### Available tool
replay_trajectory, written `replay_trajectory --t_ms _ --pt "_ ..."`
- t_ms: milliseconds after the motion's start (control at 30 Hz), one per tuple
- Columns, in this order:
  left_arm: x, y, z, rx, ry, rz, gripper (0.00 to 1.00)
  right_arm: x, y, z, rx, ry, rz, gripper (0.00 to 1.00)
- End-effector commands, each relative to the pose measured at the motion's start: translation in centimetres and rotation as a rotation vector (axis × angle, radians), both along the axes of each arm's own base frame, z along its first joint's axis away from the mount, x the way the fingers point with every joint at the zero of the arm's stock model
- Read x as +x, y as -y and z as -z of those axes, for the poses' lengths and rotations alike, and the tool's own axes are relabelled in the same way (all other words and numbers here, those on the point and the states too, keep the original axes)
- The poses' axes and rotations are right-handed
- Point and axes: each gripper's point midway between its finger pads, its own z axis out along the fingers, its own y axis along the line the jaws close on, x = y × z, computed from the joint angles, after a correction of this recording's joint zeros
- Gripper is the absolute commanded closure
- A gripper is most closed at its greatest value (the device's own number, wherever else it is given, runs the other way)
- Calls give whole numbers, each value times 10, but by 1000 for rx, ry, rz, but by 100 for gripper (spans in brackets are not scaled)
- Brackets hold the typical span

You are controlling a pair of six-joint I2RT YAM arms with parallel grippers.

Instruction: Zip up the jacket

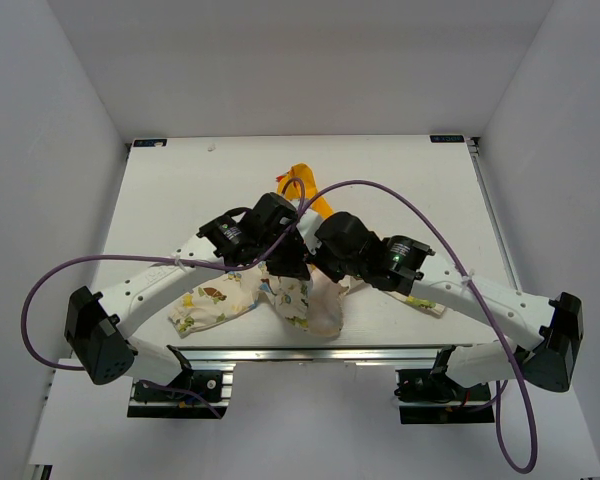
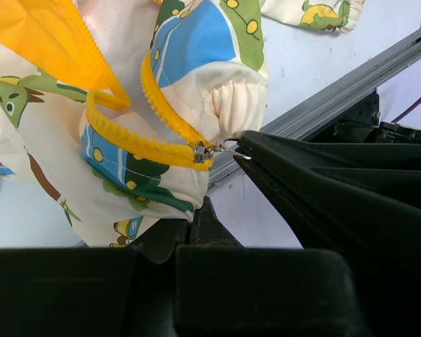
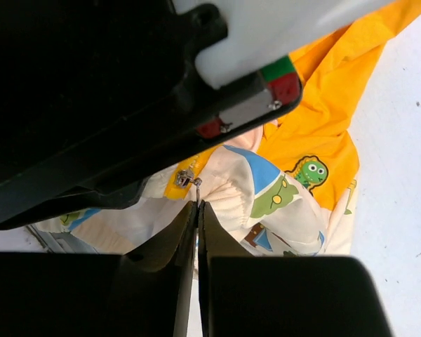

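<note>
Top view: the jacket (image 1: 315,305) is lying crumpled at the near edge of the white surface (image 1: 180,190). One sleeve (image 1: 208,300) is trailing to the left and the yellow-orange hood (image 1: 305,185) is pointing toward the far side. The left arm (image 1: 165,280) and right arm (image 1: 475,295) are meeting over the jacket's middle and covering its front. Left wrist view: the left hand (image 2: 184,228) is showing at the bottom of the frame, its fingers drawn together on the jacket's lower hem. The cloth is draping over one finger while the tip of the other is peeking out just below it. The yellow zipper (image 2: 137,140) is curving across the cream printed fabric to its metal slider (image 2: 200,151), which is sitting near the bottom end of the teeth. The right hand (image 2: 244,144) is occupying the right side, its dark fingers pressed together on the small metal pull tab (image 2: 228,147). A gathered edge (image 2: 228,105) of fabric is bunching just above the slider, and a metal rail (image 2: 337,95) is crossing behind. Right wrist view: the right hand's fingers are lying flat against each other with only a thin line between them. Their tips are pinching the pull tab (image 3: 196,184) beside the slider (image 3: 184,175). The dark body of the left arm is filling the upper left, and orange fabric (image 3: 323,119) bearing a green dinosaur print (image 3: 312,170) is spreading to the right.
</note>
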Motion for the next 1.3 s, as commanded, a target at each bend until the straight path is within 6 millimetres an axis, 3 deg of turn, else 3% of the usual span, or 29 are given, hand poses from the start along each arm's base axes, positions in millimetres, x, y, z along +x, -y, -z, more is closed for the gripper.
replay_trajectory --t_ms 0,67,233,433,700,867,1033,1133,1267 --pt "-21 4 -2 -2 0 77 100 4 -28 -10 99 12 -27 92" --pt "-22 3 -2 -2 0 78 100 5 -29 -8 97 9 -18 100" --pt "-23 3 -2 -1 1 81 100 12 -25 -11 104 39 33 100" --pt "-25 4 1 1 -7 90 100 32 -10 -33 134 139 161 100" --pt "-31 4 -4 -5 4 113 100 51 -7 -48 214 257 250 100" --pt "-37 3 2 14 -21 127 100 67 -9 -71 308 362 315 100" --pt "-44 -2 9 35 -45 126 100 88 10 -88 320 469 492 100" --pt "-48 -5 12 35 -59 120 100 92 17 -93 326 487 547 100" --pt "-52 -13 19 63 -80 101 100 84 11 -101 377 480 464 100"
